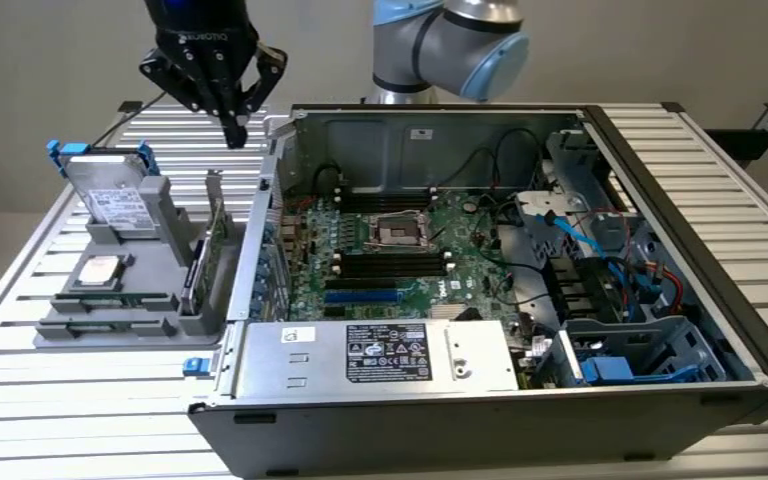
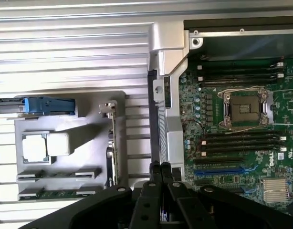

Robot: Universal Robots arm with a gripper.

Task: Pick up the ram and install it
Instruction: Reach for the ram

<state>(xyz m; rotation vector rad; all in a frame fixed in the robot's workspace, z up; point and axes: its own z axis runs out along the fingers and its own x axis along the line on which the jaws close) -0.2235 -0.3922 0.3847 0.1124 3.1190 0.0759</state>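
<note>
Two dark green ram sticks (image 1: 111, 299) lie on edge in the grooves of a grey holder (image 1: 144, 330) on the exterior view's left; in the wrist view these ram sticks (image 2: 58, 174) sit at the holder's near end. My gripper (image 1: 233, 132) hangs high above the table behind the holder, beside the case's corner, well apart from the ram. Its two black fingers (image 2: 156, 172) press together with nothing between them. The motherboard's black memory slots (image 1: 387, 264) flank the bare CPU socket (image 1: 399, 231).
An open computer case (image 1: 491, 400) takes up the middle and right, with cables and a drive cage inside. The holder also carries a silver hard drive (image 1: 115, 200), a CPU chip (image 1: 101, 270) and an upright expansion card (image 1: 205, 255). The table is ribbed aluminium (image 1: 77, 420).
</note>
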